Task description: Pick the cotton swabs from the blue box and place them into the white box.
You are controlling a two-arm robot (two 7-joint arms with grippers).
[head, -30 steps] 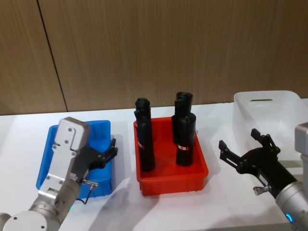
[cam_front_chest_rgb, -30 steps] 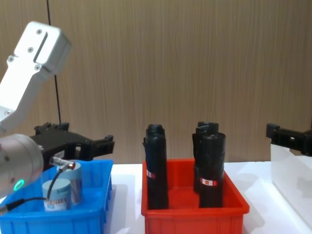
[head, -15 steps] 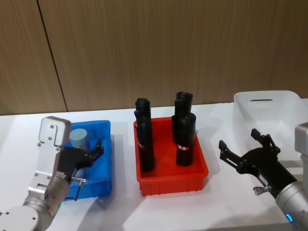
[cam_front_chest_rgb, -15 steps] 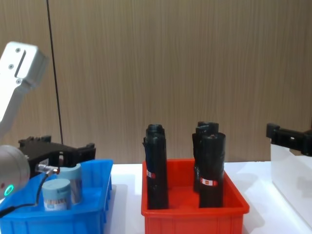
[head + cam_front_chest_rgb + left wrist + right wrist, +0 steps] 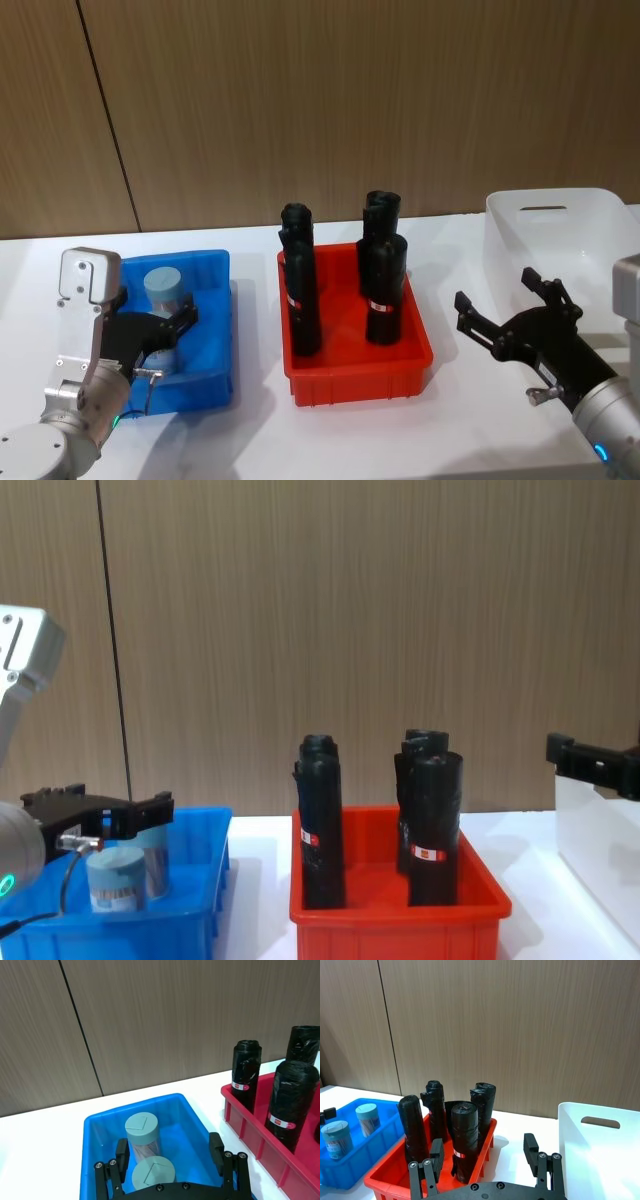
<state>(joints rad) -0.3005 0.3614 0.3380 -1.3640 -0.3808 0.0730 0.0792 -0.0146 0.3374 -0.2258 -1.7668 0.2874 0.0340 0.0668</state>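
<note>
1. We take the red bin point(image 5: 355, 375) as our landmark; it holds several upright black rolls point(image 5: 385, 290).
2. Just to the left of the red bin sits the blue box point(image 5: 212, 350). Two tubs of the cotton swabs point(image 5: 142, 1132) stand upright inside it, one behind the other.
3. The left gripper point(image 5: 168, 1149) hangs over the near part of that box, left of the red bin. Its fingers are spread wide with the nearer tub between them, and it grips nothing.
4. Right of the red bin, and apart from it, stands the white box point(image 5: 570, 230).
5. The right gripper point(image 5: 497, 292) hovers right of the red bin, just before the white box, with its fingers spread and holding nothing.
</note>
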